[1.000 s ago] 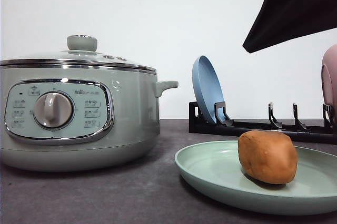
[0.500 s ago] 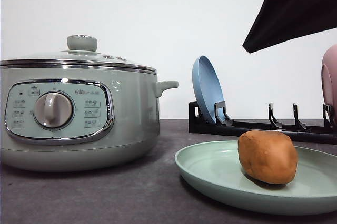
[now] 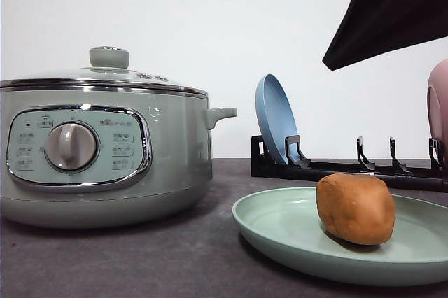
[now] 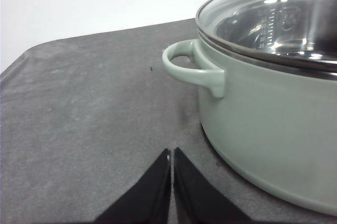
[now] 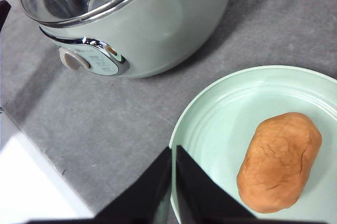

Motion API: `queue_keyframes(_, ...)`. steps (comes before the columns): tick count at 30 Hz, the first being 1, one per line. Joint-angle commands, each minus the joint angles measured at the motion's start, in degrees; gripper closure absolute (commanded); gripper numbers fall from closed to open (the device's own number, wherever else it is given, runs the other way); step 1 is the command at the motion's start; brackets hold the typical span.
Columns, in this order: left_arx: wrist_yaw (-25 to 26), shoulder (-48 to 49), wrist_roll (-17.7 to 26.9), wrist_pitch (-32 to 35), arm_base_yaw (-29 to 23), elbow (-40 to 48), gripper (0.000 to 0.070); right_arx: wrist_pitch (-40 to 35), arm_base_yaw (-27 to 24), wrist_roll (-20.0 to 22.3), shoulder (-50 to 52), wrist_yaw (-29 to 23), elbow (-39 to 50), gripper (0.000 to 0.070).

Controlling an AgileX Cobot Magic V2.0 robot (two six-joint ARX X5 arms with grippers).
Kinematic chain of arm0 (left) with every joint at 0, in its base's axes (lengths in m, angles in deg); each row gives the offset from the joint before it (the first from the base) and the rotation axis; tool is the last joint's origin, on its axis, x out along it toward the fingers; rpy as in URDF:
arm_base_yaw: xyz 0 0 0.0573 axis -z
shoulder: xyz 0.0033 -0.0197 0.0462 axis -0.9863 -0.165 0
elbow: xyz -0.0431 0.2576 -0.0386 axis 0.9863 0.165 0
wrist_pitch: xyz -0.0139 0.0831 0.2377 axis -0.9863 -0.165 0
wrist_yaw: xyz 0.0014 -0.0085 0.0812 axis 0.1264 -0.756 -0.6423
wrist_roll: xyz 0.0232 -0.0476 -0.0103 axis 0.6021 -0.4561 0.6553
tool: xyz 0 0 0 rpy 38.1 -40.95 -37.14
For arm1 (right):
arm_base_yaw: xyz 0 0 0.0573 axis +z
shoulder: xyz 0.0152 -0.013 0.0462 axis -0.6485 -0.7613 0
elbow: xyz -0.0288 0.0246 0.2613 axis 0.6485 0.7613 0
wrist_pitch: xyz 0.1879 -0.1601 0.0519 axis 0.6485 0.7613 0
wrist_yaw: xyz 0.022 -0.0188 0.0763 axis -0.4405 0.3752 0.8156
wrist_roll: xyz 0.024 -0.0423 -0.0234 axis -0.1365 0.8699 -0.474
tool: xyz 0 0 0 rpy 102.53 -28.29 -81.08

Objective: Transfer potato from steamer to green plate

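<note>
1. The potato (image 3: pixel 355 208) lies on the green plate (image 3: pixel 280 224), toward the plate's right half in the front view, with its underside resting on the plate floor.
2. The green plate sits flat on the dark grey surface (image 3: pixel 140 256), to the right of the steamer (image 3: pixel 105 151) and apart from it.
3. The steamer stands on the surface with its glass lid (image 4: pixel 279 19) in place; the dial and control panel face the front camera.
4. Left gripper (image 4: pixel 172 156): the fingers (image 4: pixel 158 182) are pressed together, tips touching, holding nothing. They point almost level over bare surface just beside the steamer wall, below its side handle (image 4: pixel 192 69).
5. Right gripper (image 5: pixel 173 154): the fingers (image 5: pixel 197 192) are pressed together and hold nothing. They hang above the near rim of the green plate, apart from the potato (image 5: pixel 279 161), which lies to one side of them.
6. In the front view a dark part of the right arm (image 3: pixel 392 11) occupies the upper right corner, raised well above the plate.
7. Behind the plate, a black rack (image 3: pixel 336 166) holds a blue plate (image 3: pixel 275 117) upright; a pink dish (image 3: pixel 439 112) stands at the right edge.
</note>
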Motion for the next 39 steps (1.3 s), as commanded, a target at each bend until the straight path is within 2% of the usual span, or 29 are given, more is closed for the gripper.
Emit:
queue_keyframes(1,0.0,0.0,-0.4,-1.4,0.0,0.8,0.0700,-0.7,0.4,0.8,-0.2,0.0,-1.0,0.0700)
queue_keyframes(35,0.0,0.0,-0.3,-1.5,0.0,0.8,0.0700,-0.7,0.3,0.8,0.4,0.0,-1.0,0.0700)
queue_keyframes(37,0.0,0.0,-0.3,-1.5,0.0,0.8,0.0700,-1.0,0.3,3.5,0.9,-1.0,-1.0,0.0700)
queue_keyframes(39,0.0,0.0,-0.3,-1.5,0.0,0.8,0.0700,-2.4,-0.1,5.9,1.6,-4.1,-0.9,0.0700)
